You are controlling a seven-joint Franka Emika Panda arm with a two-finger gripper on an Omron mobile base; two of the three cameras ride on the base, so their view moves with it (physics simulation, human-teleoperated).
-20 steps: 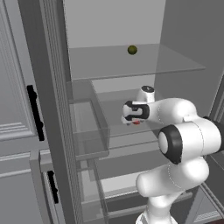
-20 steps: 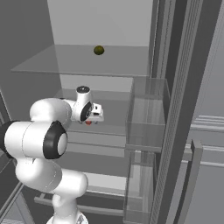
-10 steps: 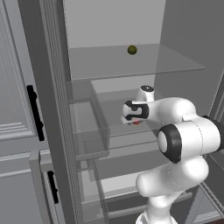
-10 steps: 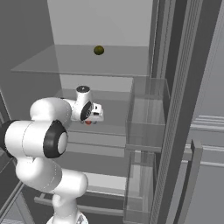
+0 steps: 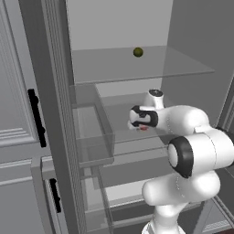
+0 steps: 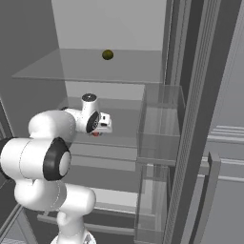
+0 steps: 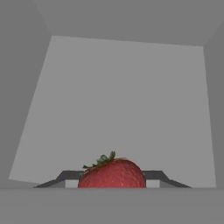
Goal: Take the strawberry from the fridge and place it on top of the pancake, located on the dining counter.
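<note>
In the left base view, the white arm's gripper [image 5: 139,124] reaches onto a clear glass shelf of the tall dark grey fridge [image 5: 55,114], over the tiny red strawberry [image 5: 143,128]; the right base view shows the same reach. In the hand view, the 2 dark finger tips [image 7: 154,176] press on both sides of the strawberry, so I think this is the grab step, and next it must lift the fruit gently out; there is no writing anywhere.

Strawberry [image 7: 112,173] bottom cut off; hand [image 7: 112,177] contact unclear.

No readable text, no labels, no brands, no numbers (plain rendered surfaces throughout)
</note>
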